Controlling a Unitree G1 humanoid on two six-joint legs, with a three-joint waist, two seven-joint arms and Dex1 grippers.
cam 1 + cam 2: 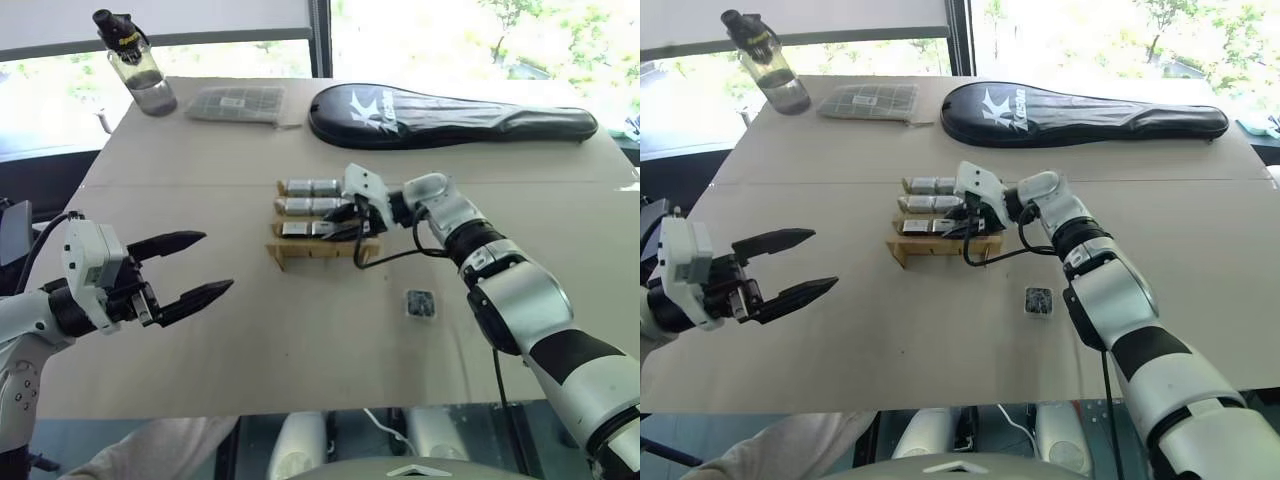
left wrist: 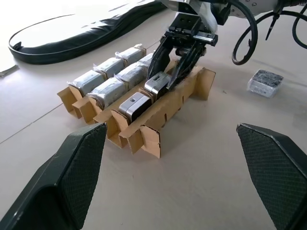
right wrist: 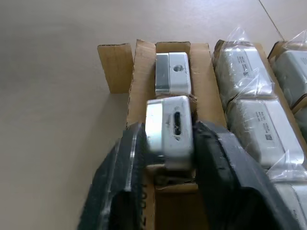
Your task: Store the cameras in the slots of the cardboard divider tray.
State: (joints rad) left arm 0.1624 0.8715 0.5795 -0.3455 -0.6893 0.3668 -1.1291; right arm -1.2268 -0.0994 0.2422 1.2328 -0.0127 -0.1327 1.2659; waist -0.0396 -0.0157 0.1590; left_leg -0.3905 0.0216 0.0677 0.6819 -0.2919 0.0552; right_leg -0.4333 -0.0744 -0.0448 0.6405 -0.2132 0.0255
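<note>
Cardboard divider tray (image 1: 322,250) sits near the middle of a tan table (image 1: 300,340), its rows running side to side. The two far rows hold cameras wrapped in clear plastic (image 2: 112,64). The nearest row holds two bare silver cameras — one (image 2: 135,105) seated in an end slot, and a second one (image 3: 169,125) in the middle slot, standing between the black fingers (image 3: 125,163) of the right gripper (image 1: 352,222).

That gripper reaches in from the right, angled down over the tray. In the right wrist view its fingers sit against both sides of the middle camera, though whether they pinch it or have just let go cannot be told.

The left gripper (image 1: 192,266) hovers well to the left of the tray, above bare table, with its two fingers spread wide and nothing between them.

A small clear plastic box with dark contents lies loose on the table — to the right of the tray and a little nearer the robot.

Along the far edge lie a black racket case (image 1: 450,116), a flat grey gridded packet (image 1: 235,103) and a clear water bottle (image 1: 138,62).
</note>
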